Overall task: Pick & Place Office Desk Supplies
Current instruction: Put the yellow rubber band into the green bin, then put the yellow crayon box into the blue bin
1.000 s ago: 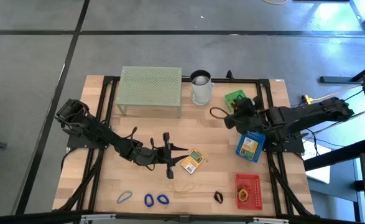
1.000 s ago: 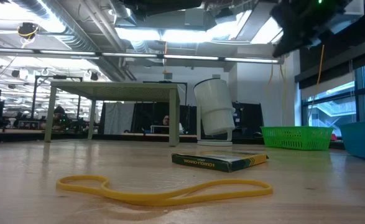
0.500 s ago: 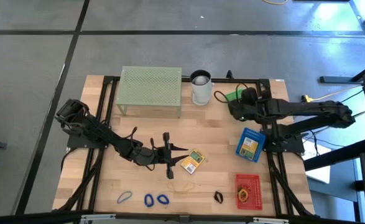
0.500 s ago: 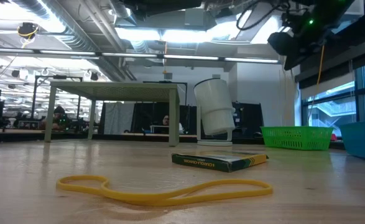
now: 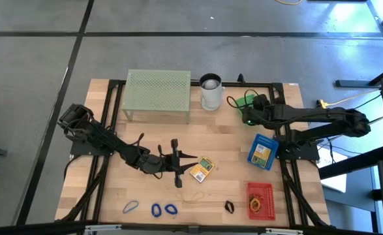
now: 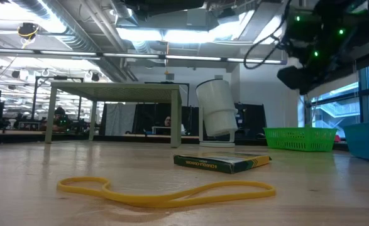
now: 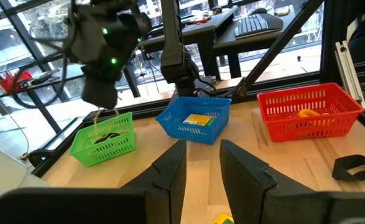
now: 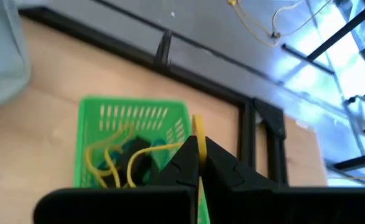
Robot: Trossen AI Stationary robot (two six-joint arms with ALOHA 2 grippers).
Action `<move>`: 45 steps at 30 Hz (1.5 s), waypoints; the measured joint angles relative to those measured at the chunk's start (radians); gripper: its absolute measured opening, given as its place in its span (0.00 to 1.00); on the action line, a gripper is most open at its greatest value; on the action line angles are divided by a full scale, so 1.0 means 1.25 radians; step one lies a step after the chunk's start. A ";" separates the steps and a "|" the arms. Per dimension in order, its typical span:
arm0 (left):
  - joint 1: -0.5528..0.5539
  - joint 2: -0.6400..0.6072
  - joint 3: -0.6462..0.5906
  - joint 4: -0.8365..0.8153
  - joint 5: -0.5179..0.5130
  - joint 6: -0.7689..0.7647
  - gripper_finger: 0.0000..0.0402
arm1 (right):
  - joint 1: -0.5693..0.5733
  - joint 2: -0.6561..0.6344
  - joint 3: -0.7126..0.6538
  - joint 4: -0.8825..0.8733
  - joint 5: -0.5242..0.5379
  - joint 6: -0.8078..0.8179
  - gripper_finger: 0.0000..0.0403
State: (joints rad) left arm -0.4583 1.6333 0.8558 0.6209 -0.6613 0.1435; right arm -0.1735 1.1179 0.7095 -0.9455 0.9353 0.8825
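the right gripper (image 8: 198, 155) hangs over the green basket (image 5: 246, 102) at the far right of the table, its fingers pinched tight on a yellow rubber band (image 8: 198, 134) whose loop trails between them. a band like this is light, soft and floppy, so a pinch anywhere on the strand should hold it, though it may cling on release. the left gripper (image 5: 180, 163) waits near the table's middle, jaws narrowly parted and empty, just beside the yellow card pack (image 5: 202, 168)
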 joint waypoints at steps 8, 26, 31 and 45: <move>0.000 0.000 0.000 0.000 0.000 0.000 0.23 | -0.003 0.000 -0.069 0.035 -0.027 0.046 0.11; 0.000 0.000 0.000 -0.001 0.000 0.000 0.23 | -0.003 0.000 -0.070 0.060 -0.121 0.017 0.55; 0.000 0.000 0.000 -0.029 0.055 -0.066 0.23 | -0.003 0.000 -0.070 0.063 -0.194 0.018 0.60; 0.007 0.000 0.000 -0.063 0.210 -0.115 0.27 | 0.236 -0.001 -0.070 0.234 -0.336 0.018 0.47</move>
State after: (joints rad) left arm -0.4493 1.6333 0.8558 0.5416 -0.3988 -0.0008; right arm 0.1210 1.1168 0.6224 -0.6532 0.5148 0.9050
